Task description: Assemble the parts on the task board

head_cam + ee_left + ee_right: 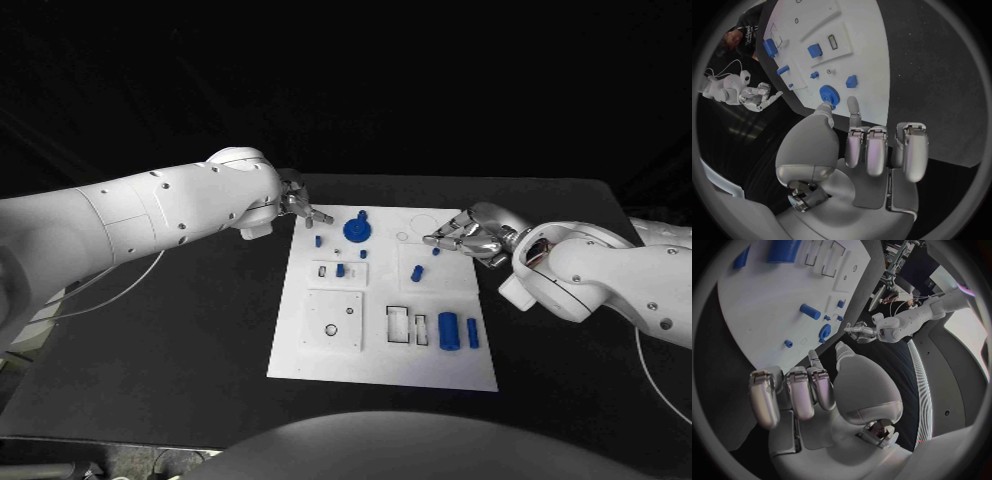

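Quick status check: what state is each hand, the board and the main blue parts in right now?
left hand: open, holds nothing, at board's far-left corner
right hand: open, holds nothing, at board's right edge
task board: flat on table
blue gear: on board, untouched
blue cylinder: lying on board

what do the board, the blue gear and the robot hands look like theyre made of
Task board: probably matte white plastic, flat with cut recesses. Blue gear: likely moulded or printed plastic, uniform colour. Left hand and right hand: silvery, satin sheen; metal or coated plastic, unclear.

No legible text, label, brand, number or sign found. The task board (387, 350) bears only unlettered outlines. Nothing readable on either arm.
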`<action>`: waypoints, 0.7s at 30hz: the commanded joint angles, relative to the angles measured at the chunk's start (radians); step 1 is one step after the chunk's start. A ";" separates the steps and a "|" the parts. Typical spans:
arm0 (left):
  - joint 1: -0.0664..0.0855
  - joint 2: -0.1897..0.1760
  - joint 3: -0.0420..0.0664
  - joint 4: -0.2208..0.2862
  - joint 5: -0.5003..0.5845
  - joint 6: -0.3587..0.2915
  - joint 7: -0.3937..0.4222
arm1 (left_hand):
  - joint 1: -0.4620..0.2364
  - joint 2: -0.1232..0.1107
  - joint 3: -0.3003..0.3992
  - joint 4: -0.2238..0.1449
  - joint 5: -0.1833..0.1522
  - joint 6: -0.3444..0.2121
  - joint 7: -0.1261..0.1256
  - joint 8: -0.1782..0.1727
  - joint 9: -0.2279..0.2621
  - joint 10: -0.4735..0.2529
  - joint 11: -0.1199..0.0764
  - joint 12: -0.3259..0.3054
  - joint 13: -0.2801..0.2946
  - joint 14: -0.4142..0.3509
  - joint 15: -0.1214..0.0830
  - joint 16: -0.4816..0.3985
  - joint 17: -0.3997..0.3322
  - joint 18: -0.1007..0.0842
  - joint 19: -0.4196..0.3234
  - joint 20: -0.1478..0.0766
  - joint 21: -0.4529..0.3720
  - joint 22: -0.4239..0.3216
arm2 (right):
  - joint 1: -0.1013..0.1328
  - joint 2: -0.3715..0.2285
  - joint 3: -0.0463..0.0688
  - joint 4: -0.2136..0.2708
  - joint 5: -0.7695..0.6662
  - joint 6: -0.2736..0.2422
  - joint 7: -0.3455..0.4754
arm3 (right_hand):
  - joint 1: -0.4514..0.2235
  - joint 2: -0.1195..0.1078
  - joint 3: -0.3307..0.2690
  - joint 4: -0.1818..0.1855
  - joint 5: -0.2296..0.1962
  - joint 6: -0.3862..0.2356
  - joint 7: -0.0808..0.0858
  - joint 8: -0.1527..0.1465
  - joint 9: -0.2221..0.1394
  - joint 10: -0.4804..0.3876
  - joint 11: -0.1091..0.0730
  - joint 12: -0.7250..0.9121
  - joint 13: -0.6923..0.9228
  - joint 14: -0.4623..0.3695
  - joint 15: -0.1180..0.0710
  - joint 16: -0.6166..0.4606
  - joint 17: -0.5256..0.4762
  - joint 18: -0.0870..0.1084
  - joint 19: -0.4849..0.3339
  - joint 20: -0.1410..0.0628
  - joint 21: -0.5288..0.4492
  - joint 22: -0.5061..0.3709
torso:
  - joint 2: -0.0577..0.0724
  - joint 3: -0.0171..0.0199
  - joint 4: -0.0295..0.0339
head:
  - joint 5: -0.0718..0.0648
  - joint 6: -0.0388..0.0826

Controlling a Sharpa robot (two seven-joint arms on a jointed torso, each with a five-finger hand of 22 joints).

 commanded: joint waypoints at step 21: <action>-0.004 0.048 -0.005 -0.061 -0.038 0.104 -0.035 | 0.042 0.016 0.013 -0.003 -0.012 -0.025 0.012 -0.063 -0.035 0.104 0.006 0.002 0.263 0.106 -0.001 0.003 0.263 -0.015 0.103 -0.005 0.002 0.263 | -0.001 0.009 0.000 0.000 -0.008 0.011 0.001 | 0.007 0.003 0.000 -0.004 0.004 -0.003 0.005 0.004 -0.001 0.107 0.007 -0.005 0.263 0.102 0.007 0.004 0.263 -0.014 0.106 0.008 0.004 0.263 | 0.001 -0.0005 -0.0013 | 0.000 0.003</action>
